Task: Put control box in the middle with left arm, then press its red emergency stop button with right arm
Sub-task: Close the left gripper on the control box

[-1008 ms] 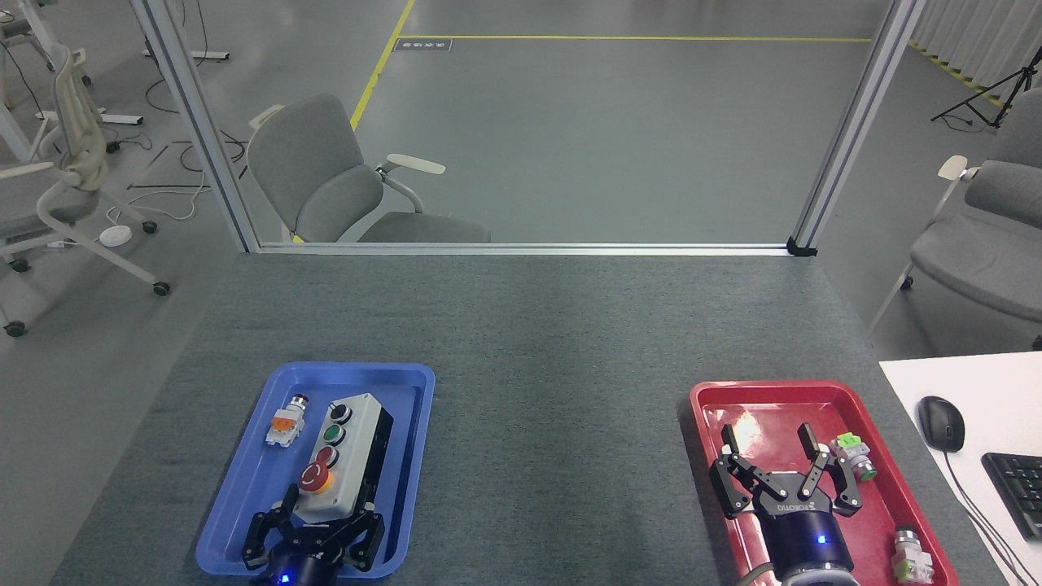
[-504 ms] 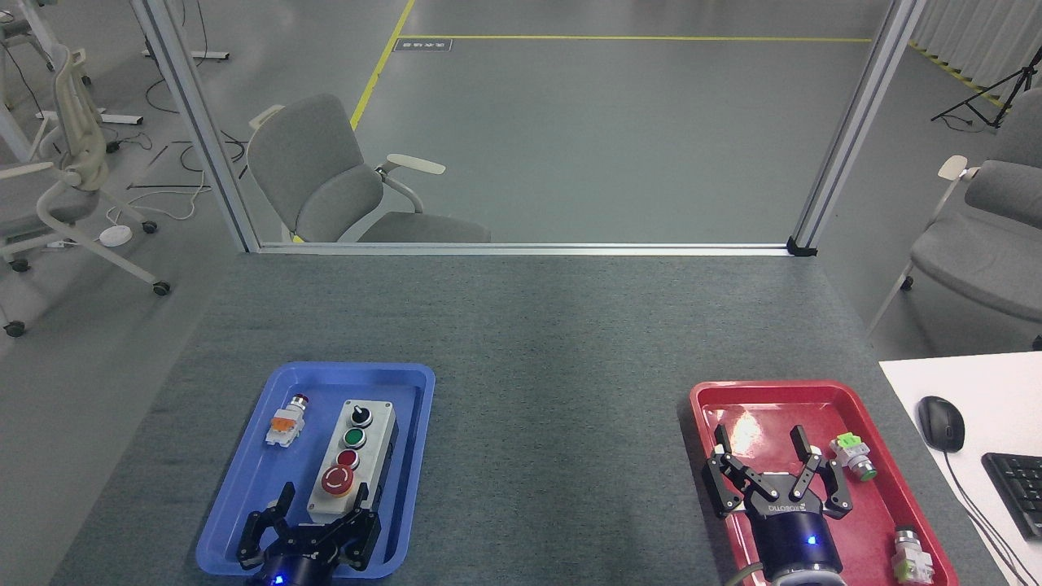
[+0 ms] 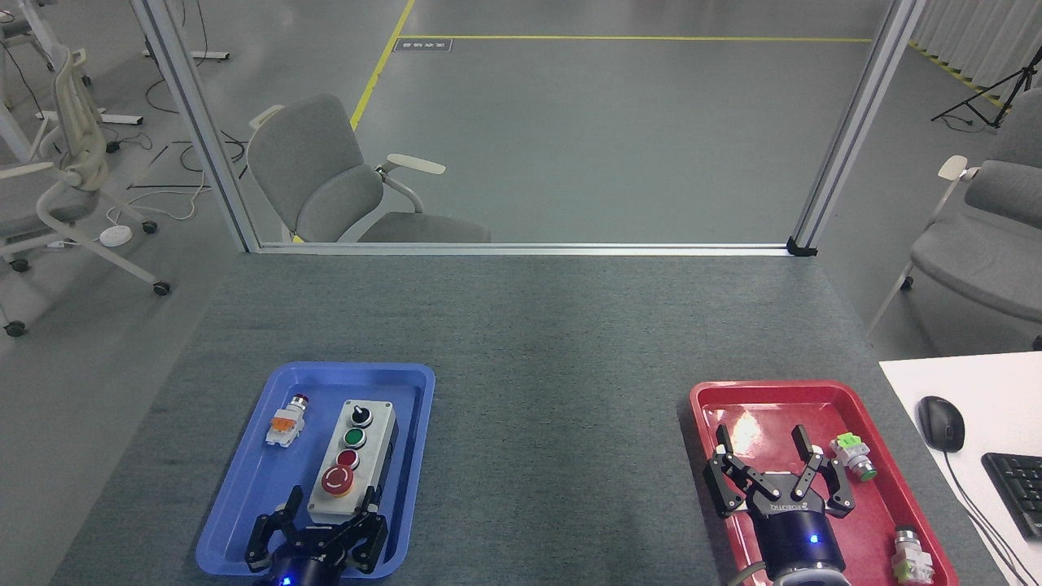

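Note:
The control box (image 3: pixel 362 456) lies flat in the blue tray (image 3: pixel 244 496), buttons up, its long side running away from me. Its red emergency stop button (image 3: pixel 336 481) sits at the near end. My left gripper (image 3: pixel 332 506) is at the tray's near edge, open, with one finger on each side of the box's near end; whether they touch it is unclear. My right gripper (image 3: pixel 763 443) hovers open over the red tray (image 3: pixel 814 397), holding nothing. The middle (image 3: pixel 562 423) of the dark grey tabletop lies between the two trays.
A small white-and-orange push-button part (image 3: pixel 285 423) lies left of the box in the blue tray. The red tray holds a green-topped part (image 3: pixel 853 456) and another part (image 3: pixel 912 557). A white desk with mouse (image 3: pixel 941 423) and keyboard (image 3: pixel 1017 488) adjoins on the right.
The control box went from tipped to one side to lying flat with buttons up. My left gripper shifted slightly left, then slightly right at the box's near end. My right gripper moved a little to the left.

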Robot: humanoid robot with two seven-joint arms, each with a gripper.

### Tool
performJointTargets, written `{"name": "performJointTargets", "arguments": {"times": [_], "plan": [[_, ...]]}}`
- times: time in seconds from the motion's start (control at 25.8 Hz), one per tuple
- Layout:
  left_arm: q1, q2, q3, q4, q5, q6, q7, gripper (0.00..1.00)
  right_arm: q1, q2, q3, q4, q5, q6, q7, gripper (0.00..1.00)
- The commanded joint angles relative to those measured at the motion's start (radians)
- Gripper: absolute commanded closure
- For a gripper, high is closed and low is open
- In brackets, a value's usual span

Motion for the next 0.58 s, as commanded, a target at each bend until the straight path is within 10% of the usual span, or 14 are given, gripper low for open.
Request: {"name": "performJointTargets", "arguments": {"times": [0.0,0.54], "plan": [[-0.007,-0.005,-0.001,0.034,0.001,-0.001,-0.001,0.01,0.001,-0.002,0.002,0.000,0.000,0.000,0.000,0.02],[-0.102,-0.017,-0.003,0.179,-0.001,-0.006,0.006,0.01,0.004,0.005,0.005,-0.003,0.002,0.001,0.002,0.02]]}}
